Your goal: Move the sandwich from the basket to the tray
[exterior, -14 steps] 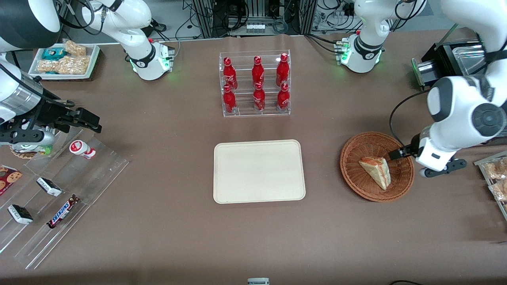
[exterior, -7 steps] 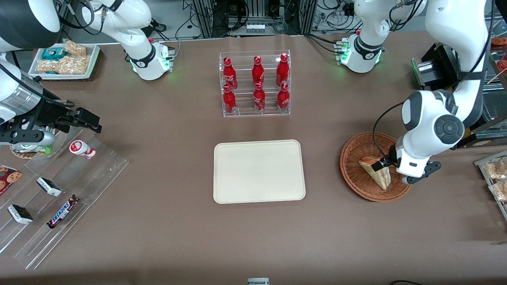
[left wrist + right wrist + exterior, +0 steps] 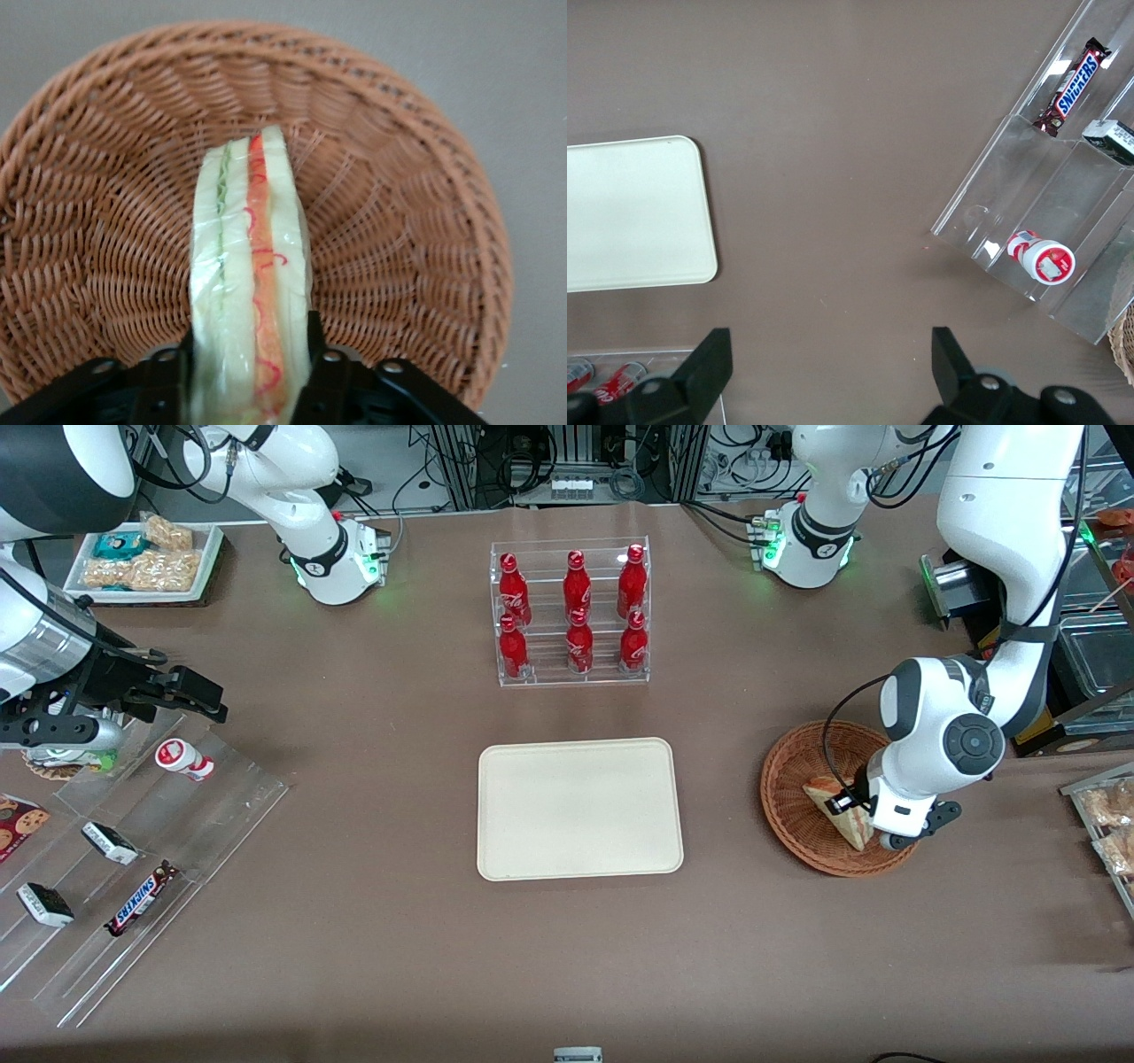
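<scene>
The sandwich (image 3: 852, 831), a pale wedge with green and red-orange filling at its edge (image 3: 248, 266), lies in the round wicker basket (image 3: 784, 779) toward the working arm's end of the table. My left gripper (image 3: 846, 804) is down inside the basket (image 3: 399, 221). Its gripper (image 3: 250, 372) is shut on the sandwich, one black finger pressed against each bread face. The sandwich still rests in the basket. The cream tray (image 3: 580, 808) lies flat at mid-table with nothing on it, and it also shows in the right wrist view (image 3: 629, 212).
A clear rack of red bottles (image 3: 571, 611) stands farther from the front camera than the tray. A stepped acrylic rack with chocolate bars (image 3: 133, 850) and a white snack tray (image 3: 146, 558) sit toward the parked arm's end. Packaged snacks (image 3: 1107, 815) lie beside the basket.
The left arm has swung in over the basket and come down. Its gripper went from the basket's rim to standing around the sandwich.
</scene>
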`<action>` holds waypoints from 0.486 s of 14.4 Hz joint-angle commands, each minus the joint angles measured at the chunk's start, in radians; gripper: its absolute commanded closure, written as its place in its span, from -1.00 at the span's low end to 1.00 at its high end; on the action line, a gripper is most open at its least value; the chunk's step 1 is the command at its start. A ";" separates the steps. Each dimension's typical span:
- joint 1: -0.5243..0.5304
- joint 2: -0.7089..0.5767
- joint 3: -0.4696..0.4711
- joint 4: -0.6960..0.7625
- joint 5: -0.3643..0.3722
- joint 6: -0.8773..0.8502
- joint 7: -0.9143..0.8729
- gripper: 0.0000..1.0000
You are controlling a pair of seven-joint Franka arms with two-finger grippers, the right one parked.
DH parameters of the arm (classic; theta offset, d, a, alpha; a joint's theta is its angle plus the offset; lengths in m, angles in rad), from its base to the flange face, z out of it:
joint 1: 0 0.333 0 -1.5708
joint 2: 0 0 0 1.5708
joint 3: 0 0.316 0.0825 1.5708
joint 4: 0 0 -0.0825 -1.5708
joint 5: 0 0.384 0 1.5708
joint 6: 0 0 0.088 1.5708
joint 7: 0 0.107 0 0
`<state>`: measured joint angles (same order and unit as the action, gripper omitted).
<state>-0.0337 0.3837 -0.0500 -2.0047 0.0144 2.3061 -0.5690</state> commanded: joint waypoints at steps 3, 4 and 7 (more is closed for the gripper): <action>-0.017 -0.120 -0.091 0.202 -0.001 -0.322 -0.037 1.00; -0.021 -0.112 -0.152 0.275 0.002 -0.392 -0.078 1.00; -0.157 -0.037 -0.258 0.368 0.042 -0.396 -0.126 0.94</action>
<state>-0.0886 0.2598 -0.2710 -1.6978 0.0198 1.9092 -0.6551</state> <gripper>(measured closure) 0.767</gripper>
